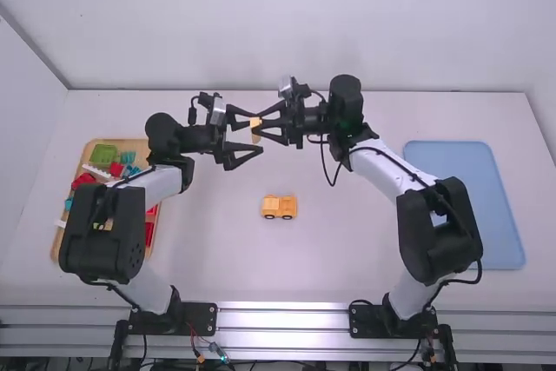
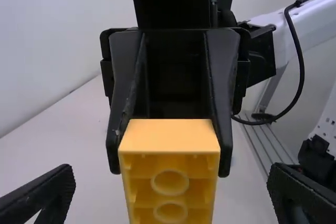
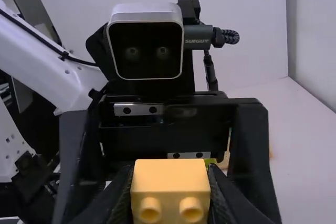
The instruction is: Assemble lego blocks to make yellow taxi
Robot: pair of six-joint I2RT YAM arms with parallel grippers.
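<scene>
Above the table's far middle, the left gripper (image 1: 256,135) and right gripper (image 1: 261,124) face each other in the high view. Between them is a yellow block (image 1: 255,132), held by the right gripper. In the left wrist view, my left gripper (image 2: 170,187) is open, its fingers spread wide around the yellow block (image 2: 169,136), whose hollow underside shows. My right gripper (image 3: 170,187) is shut on the yellow block (image 3: 170,177), studs showing, in the right wrist view. A yellow wheeled car body (image 1: 279,207) stands on the table below.
At the left, partly behind the left arm, a wooden tray (image 1: 132,143) holds a green block (image 1: 102,155) and several red, teal and white pieces. A blue tray (image 1: 473,206) lies at the right. Both arms reach over the table's far half.
</scene>
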